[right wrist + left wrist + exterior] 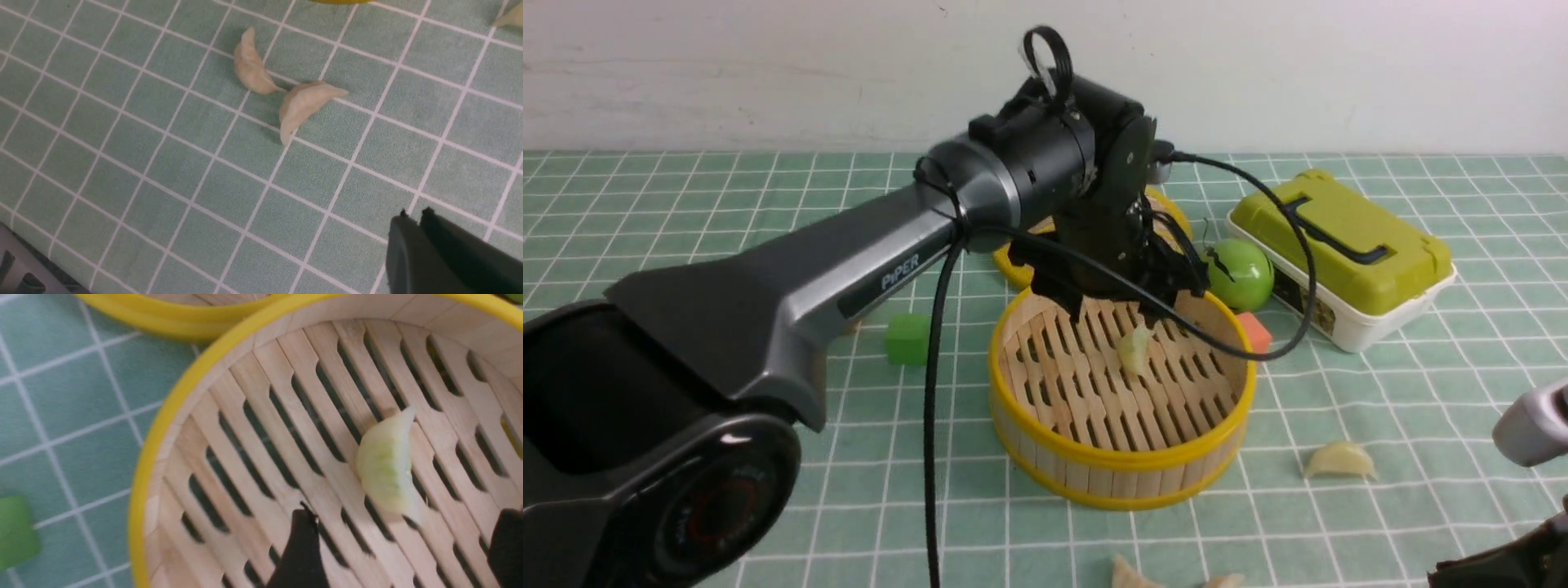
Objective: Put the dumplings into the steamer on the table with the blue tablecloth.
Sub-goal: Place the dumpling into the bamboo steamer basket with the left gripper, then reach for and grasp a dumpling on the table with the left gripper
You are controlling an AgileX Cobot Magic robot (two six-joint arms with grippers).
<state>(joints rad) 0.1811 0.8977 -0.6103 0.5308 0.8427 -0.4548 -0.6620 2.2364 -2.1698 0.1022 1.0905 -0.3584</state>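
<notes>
Left gripper [406, 516]: wide, dumpling [384, 469] free in steamer [163, 428].
Right gripper [414, 214]: narrow, empty.
Risk: a careless lift could flick it out.

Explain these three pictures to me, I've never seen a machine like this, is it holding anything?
It is a robot with two arms, each ending in a gripper. The wide picture looks forward from between the arms; the other two come from cameras on each wrist. On the checked cloth stand a steamer, a green box, a green ball, a green block and an orange block. The left gripper hangs open over the steamer, with one dumpling loose inside. Three dumplings lie on the cloth. The right gripper is shut and empty.
</notes>
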